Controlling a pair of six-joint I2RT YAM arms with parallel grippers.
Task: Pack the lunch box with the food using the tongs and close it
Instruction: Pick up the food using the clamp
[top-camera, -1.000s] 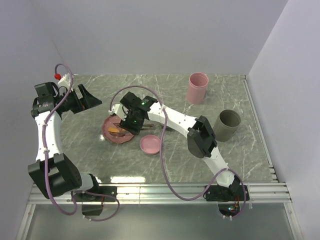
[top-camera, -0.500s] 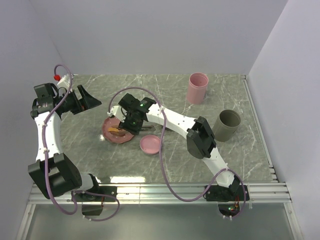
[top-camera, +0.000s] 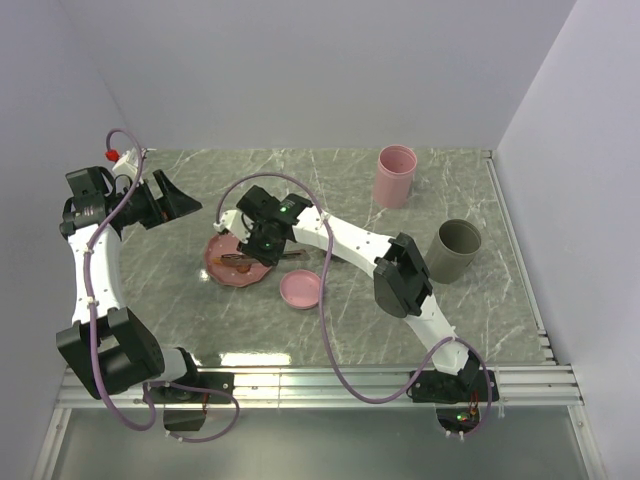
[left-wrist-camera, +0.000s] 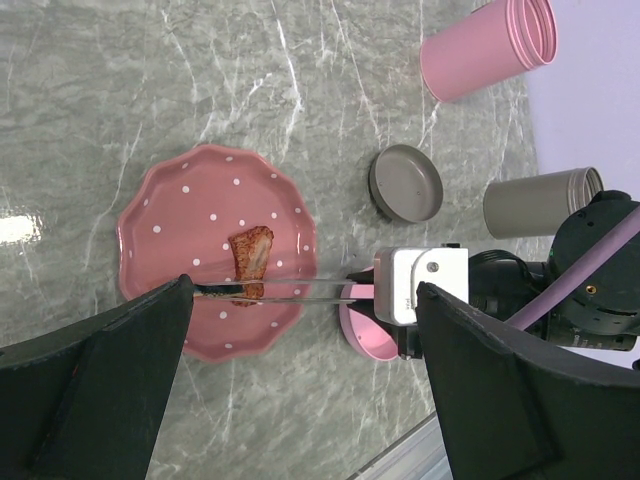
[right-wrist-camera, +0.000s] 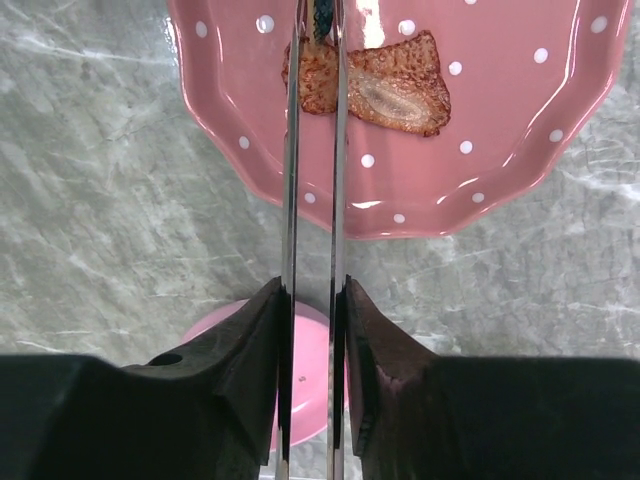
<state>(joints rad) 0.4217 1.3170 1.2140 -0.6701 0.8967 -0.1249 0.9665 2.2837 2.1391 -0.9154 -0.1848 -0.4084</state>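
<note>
Right pincer is clenched on the tongs, a finger pressed against each arm, and the arms are squeezed near parallel with a narrow gap. The tongs run up the right wrist frame, their tips over the pink dotted plate at top center. The food, a brown-orange piece, lies on the plate just right of the tips. A small dark bit sits between the tips; can't tell what it is. A pink lid is on the table under the pincer, beside the plate. Left pincer is released, fingers spread wide, grasping nothing, raised at the left of the top frame. Pink container upper right, grey container right, grey lid near the plate.
</note>
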